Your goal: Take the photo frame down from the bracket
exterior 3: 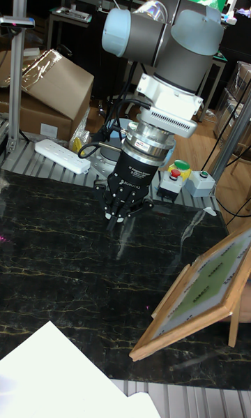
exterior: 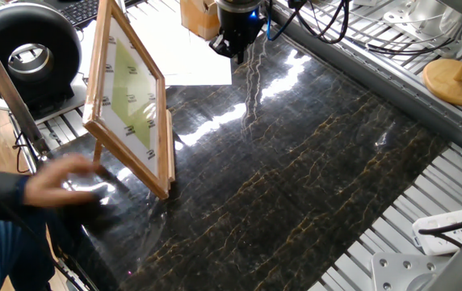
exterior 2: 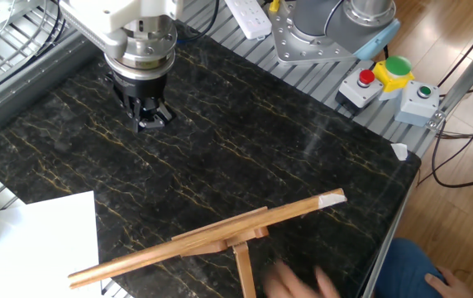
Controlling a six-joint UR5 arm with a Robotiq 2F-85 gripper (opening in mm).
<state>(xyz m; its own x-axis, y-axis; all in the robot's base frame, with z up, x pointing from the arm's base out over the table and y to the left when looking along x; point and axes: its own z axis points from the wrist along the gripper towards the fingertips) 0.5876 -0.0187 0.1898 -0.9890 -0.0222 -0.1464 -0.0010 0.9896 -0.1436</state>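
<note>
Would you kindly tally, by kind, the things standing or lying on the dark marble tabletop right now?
Photo frame: 1
Bracket behind it: 1
White paper sheet: 1
Total: 3
The pincer hangs above the marble and touches nothing.

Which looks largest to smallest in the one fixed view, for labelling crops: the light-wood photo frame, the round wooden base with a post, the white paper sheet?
1. Light-wood photo frame, clearly largest, though nearest the camera.
2. White paper sheet, partly hidden behind the frame.
3. Round wooden base with a post, smallest and cut off by the picture's edge.
</note>
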